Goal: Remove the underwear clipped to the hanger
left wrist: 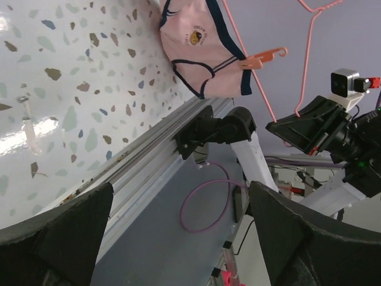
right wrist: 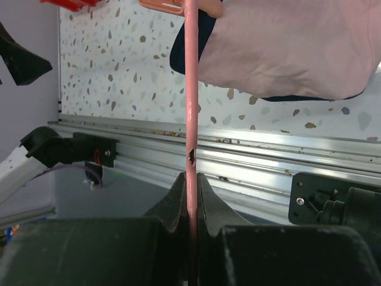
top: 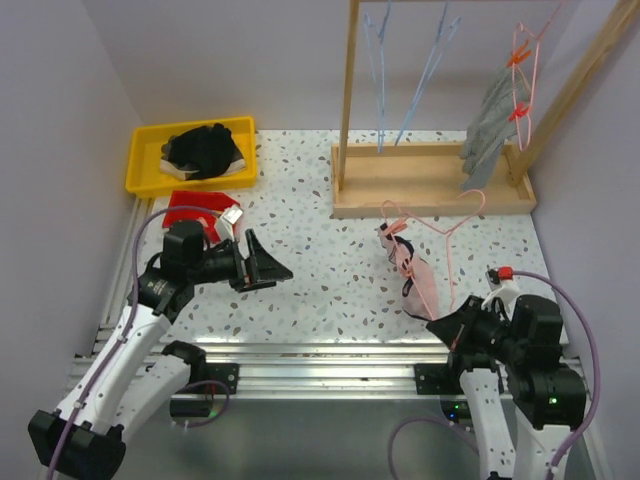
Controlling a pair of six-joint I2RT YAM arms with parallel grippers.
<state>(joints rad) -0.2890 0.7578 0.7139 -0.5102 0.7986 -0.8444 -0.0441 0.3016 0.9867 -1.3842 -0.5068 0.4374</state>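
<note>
The pink briefs (top: 412, 268) hang above the speckled desk (top: 320, 275) just in front of the wooden rack (top: 430, 190). An orange clip (left wrist: 265, 58) fastens them to a pink hanger (right wrist: 190, 89). The right fingers (right wrist: 172, 205) are pressed together on the hanger's thin wire, pinching it at the end farthest from the rack. The grey striped briefs (top: 490, 125) hang clipped on a second hanger at the rack's right end. The left fingers (top: 268, 268) are spread wide and hold nothing, well to the left of the rack's base.

The likely trouble is the clip. If the cloth is tugged while the clip is shut, the dark trim could stretch. The pull could also drag the whole hanger, twisting the slim wire in its narrow pinch or pulling it free.

Left of the rack, a yellow bin (top: 140, 165) holds the black clothing heap (top: 205, 150).
</note>
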